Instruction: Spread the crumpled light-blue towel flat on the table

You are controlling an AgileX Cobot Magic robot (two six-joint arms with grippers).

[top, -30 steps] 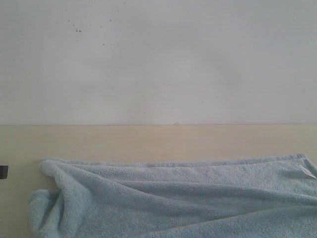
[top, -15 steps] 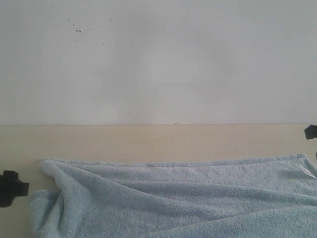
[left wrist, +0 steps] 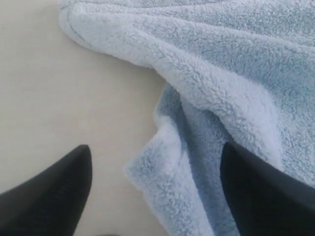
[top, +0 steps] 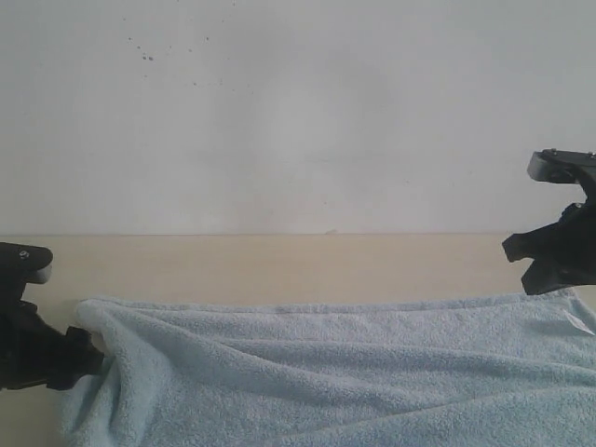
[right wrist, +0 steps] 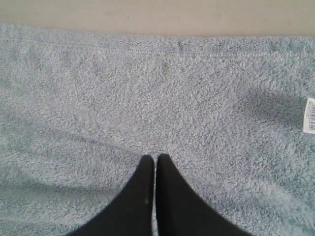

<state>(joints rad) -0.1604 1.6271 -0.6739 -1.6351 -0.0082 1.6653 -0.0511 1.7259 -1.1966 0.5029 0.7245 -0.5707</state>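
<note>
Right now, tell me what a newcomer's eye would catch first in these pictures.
The rumpled light-blue towel sprawls across the beige table, its left end bunched in folds. The left pincer stands open astride that bunched corner. The right pincer is shut over the towel's flatter right end, near a white tag.

Left claw [left wrist: 155, 147], right claw [right wrist: 156, 156]: black (matte, tapered).
</note>
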